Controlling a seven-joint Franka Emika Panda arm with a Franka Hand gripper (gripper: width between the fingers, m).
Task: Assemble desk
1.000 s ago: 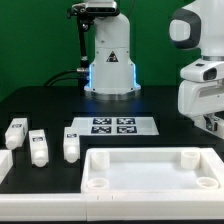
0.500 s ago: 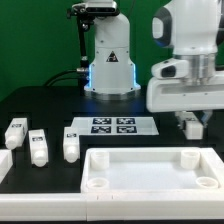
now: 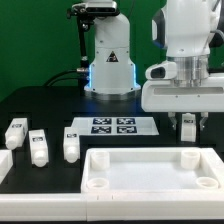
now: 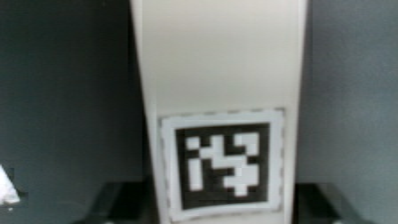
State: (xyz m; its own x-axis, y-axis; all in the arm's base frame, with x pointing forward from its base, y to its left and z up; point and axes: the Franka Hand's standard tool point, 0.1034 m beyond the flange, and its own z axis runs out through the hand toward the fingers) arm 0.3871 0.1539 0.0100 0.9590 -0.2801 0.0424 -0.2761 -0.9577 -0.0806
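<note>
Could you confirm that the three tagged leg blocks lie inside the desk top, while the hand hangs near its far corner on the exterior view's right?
Not quite. The exterior view shows the leg blocks on the black table, outside the desk top on that view's left. The hand does hang near the far right corner.

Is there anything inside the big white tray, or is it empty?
Empty. The desk top holds only its own corner sockets; the leg blocks sit outside it.
</note>
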